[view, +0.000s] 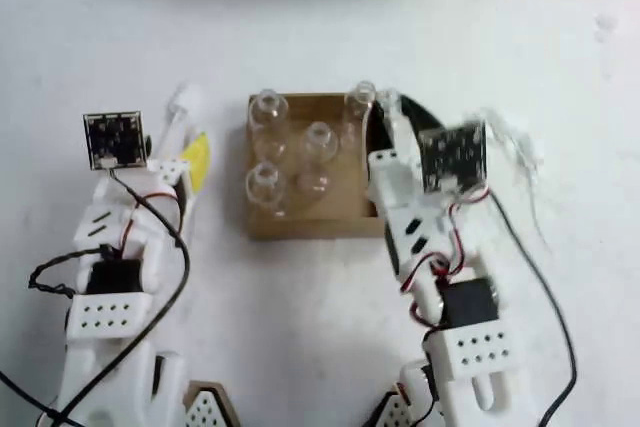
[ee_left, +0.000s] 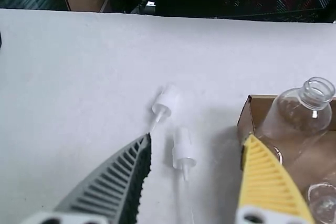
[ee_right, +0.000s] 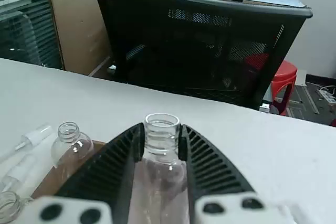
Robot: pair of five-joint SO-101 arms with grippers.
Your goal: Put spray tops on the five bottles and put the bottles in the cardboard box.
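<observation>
White table (view: pixel 320 347), dark room edge along its far side.

High view: cardboard box (view: pixel 300 225) sits mid-table between the two arms. Four open clear bottles stand in it with no tops: far-left bottle (view: pixel 268 107), far-right bottle, middle bottle (view: pixel 318 142) and near-left bottle (view: pixel 263 183). The held bottle (view: pixel 360 97) is at the box's right wall, with the right gripper (view: pixel 378 115) closed around it. Left gripper (view: pixel 185 142) is left of the box, its yellow finger (view: pixel 198 159) just beside the box's left wall. White spray tops (view: pixel 183 104) lie at its tips. Clear clutter lies right of the right arm, too blurred to name.

Left wrist view: left gripper (ee_left: pixel 198 139) is wide open and holds nothing, grey finger (ee_left: pixel 121 182) and yellow finger (ee_left: pixel 265 182) well apart over the table. Near spray top (ee_left: pixel 184 150) lies between the fingertips, closer to the grey one. Far spray top (ee_left: pixel 165 100) lies just beyond it. Box corner (ee_left: pixel 251 109) shows behind the yellow finger, far-left bottle (ee_left: pixel 302 114) upright inside, neck open.

Right wrist view: right gripper (ee_right: pixel 161 139) has its black fingers clamped on the neck of the held bottle (ee_right: pixel 157 182), whose open mouth pokes above the fingertips. Far-left bottle (ee_right: pixel 71 140) stands to the left in the box (ee_right: pixel 50 179). Far spray top (ee_right: pixel 34 135) and near spray top (ee_right: pixel 16 171) lie on the table left of the box. Black mesh furniture (ee_right: pixel 210 51) and a red stool (ee_right: pixel 286 77) stand behind the table.
</observation>
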